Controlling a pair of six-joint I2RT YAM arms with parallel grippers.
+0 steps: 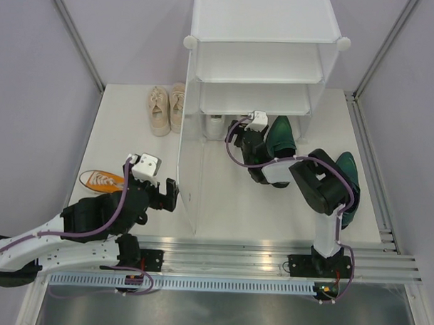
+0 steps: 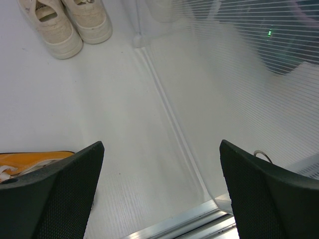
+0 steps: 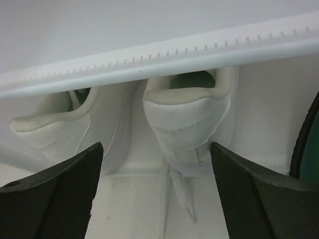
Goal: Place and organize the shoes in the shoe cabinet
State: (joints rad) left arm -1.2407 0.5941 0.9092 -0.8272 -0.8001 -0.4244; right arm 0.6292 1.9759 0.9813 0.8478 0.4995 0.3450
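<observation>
Shoe cabinet [image 1: 263, 64]: far middle of the worktop [image 1: 125, 131].
White sneakers [image 3: 187, 119]: bottom tier, heels toward your right gripper [image 3: 155, 147], which is spread wide and empty.
Cream sneakers [image 1: 165, 107]: far-left, beside the cabinet.
Orange sneaker [image 1: 101, 180]: left edge, by your left gripper [image 2: 160, 149], also wide and empty.

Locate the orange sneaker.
In the top view the orange sneaker lies left of the shoe cabinet, beside the left gripper, nearer the arm bases than the cream sneakers.
</observation>
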